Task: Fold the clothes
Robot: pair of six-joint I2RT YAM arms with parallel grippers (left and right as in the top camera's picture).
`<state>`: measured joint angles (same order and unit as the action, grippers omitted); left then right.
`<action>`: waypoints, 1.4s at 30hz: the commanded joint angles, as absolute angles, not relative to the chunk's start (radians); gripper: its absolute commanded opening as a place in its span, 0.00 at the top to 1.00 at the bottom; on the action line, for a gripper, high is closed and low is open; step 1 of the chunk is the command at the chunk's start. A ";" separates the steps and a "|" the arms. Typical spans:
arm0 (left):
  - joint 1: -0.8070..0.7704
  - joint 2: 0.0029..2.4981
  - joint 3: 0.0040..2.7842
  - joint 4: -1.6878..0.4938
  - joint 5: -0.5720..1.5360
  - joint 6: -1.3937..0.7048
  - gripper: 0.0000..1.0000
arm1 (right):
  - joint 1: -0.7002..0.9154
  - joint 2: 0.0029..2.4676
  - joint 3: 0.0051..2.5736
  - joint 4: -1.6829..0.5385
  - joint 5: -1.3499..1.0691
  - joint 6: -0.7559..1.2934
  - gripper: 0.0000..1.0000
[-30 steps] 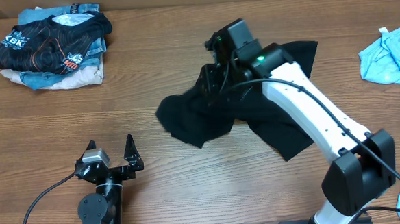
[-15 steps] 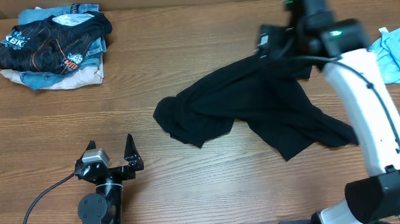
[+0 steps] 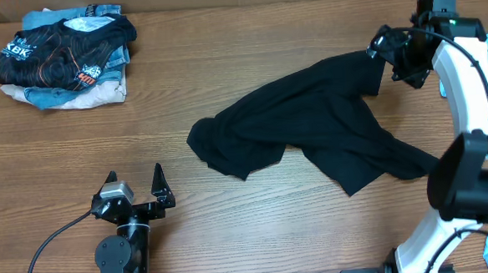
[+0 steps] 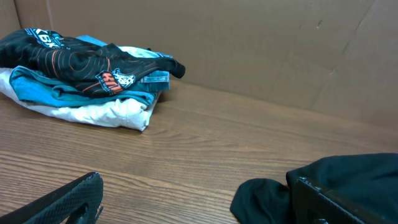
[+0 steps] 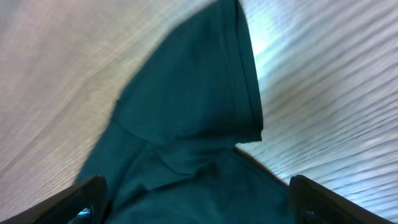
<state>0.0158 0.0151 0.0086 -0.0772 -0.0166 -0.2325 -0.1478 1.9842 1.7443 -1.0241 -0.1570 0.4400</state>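
Plain black soft-fabric T-shirt [image 3: 310, 125]: rumpled on wooden counter [image 3: 223, 54]. My right end effector [image 3: 389, 58]: spread, at shirt's far-right corner. My left end effector [image 3: 135, 176]: spread, near-left of shirt. Step, likely: flattening. Next: regrip far-right part of shirt.

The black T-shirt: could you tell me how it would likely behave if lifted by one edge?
The black T-shirt lies in wrinkles and overlapping folds, so it is probably floppy and would drape. It looks thin, likely light.
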 commanded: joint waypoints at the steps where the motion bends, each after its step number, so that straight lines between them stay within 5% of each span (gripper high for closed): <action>1: 0.024 0.006 0.005 -0.075 -0.026 -0.220 0.00 | -0.144 2.051 1.738 -1.037 -0.237 0.503 0.04; 18: 0.024 0.006 0.005 -0.075 -0.027 -0.221 0.00 | -0.139 2.164 1.692 -1.004 -0.215 0.667 0.08; 28: 0.024 0.006 0.005 -0.075 -0.027 -0.220 0.00 | -0.137 2.205 1.687 -0.962 -0.203 0.682 0.20; 32: 0.024 0.006 0.005 -0.075 -0.027 -0.220 0.00 | -0.137 2.231 1.687 -0.948 -0.182 0.682 0.34; 34: 0.024 0.006 0.005 -0.075 -0.026 -0.220 0.00 | -0.135 2.234 1.687 -0.941 -0.160 0.682 0.50; 42: 0.024 0.006 0.005 -0.075 -0.027 -0.220 0.00 | -0.133 2.234 1.688 -0.843 -0.155 0.651 0.92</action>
